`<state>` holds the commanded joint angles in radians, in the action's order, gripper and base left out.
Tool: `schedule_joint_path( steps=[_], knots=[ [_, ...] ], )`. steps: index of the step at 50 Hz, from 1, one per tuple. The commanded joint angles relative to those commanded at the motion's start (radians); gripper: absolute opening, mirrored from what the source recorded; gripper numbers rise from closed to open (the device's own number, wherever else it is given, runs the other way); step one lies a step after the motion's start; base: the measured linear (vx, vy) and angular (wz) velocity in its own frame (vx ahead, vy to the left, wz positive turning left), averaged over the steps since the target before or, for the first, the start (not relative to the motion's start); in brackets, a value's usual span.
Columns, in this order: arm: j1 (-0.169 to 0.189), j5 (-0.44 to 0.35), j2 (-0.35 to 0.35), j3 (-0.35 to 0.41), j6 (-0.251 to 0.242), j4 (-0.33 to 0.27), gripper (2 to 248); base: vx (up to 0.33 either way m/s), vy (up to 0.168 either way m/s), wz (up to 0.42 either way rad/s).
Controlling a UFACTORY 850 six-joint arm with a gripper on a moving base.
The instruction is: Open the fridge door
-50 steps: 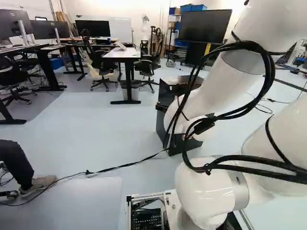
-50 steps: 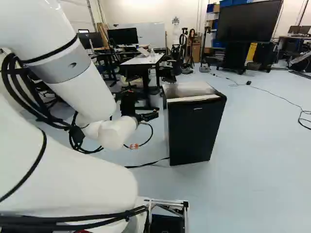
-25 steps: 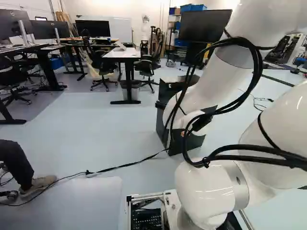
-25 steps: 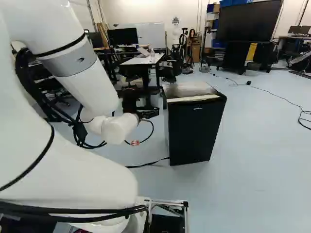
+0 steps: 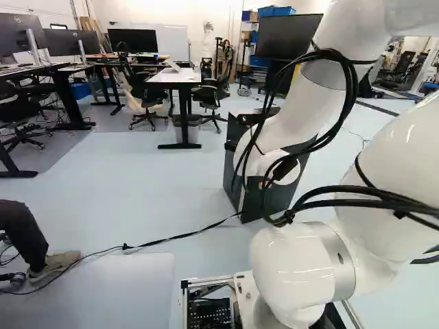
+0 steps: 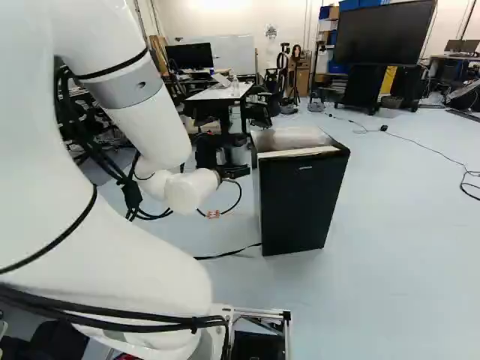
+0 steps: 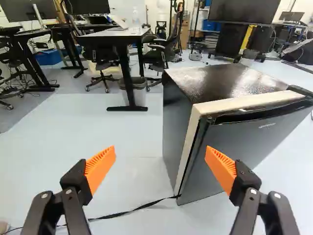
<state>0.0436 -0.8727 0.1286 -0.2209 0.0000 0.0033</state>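
The claw (image 7: 160, 155) stands wide open and empty, just short of the mini fridge (image 7: 175, 127), which sits on the floor (image 7: 132, 181) ahead and to one side. Its door (image 7: 244, 147) looks shut. This seems to be the approach, before any contact. Next, the claw should swing across to the door's near upright edge, apparently opposite the hinge, and hook or pinch it without shoving the light cabinet.
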Motion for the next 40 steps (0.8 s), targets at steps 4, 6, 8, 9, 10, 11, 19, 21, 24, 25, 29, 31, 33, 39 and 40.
schedule_joint_path(
  steps=[4, 6, 8, 9, 10, 11, 19, 21, 24, 25, 29, 31, 33, 39, 40],
  knots=[
    [0.009, 0.000, -0.012, -0.011, 0.000, 0.004, 247, 0.000, 0.000, 0.000],
    [0.013, 0.000, -0.018, -0.017, 0.000, 0.006, 247, 0.000, 0.000, 0.000],
    [0.018, 0.000, -0.024, -0.023, 0.000, 0.008, 247, 0.000, 0.000, 0.000],
    [0.020, 0.000, -0.028, -0.026, 0.000, 0.009, 247, 0.000, 0.000, 0.000],
    [0.022, 0.000, -0.031, -0.029, 0.000, 0.011, 247, 0.000, 0.000, 0.000],
    [0.025, 0.000, -0.034, -0.032, 0.000, 0.012, 247, 0.000, 0.000, 0.000],
    [0.043, 0.000, -0.059, -0.056, 0.000, 0.024, 247, 0.000, 0.000, 0.000],
    [0.047, 0.000, -0.065, -0.062, 0.000, 0.027, 247, 0.000, 0.000, 0.000],
    [0.054, 0.000, -0.076, -0.073, 0.000, 0.032, 247, 0.000, 0.000, 0.000],
    [0.056, 0.000, -0.079, -0.076, 0.000, 0.034, 247, 0.000, 0.000, 0.000],
    [0.063, 0.000, -0.094, -0.090, 0.000, 0.040, 247, 0.000, 0.000, 0.000],
    [0.066, 0.000, -0.101, -0.097, 0.000, 0.043, 247, 0.000, 0.000, 0.000],
    [0.069, 0.000, -0.108, -0.105, 0.000, 0.046, 247, 0.000, 0.000, 0.000],
    [0.075, 0.001, -0.130, -0.126, 0.000, 0.057, 247, 0.000, 0.000, 0.000],
    [0.076, 0.001, -0.133, -0.130, 0.000, 0.059, 247, 0.000, 0.000, 0.000]
  ],
)
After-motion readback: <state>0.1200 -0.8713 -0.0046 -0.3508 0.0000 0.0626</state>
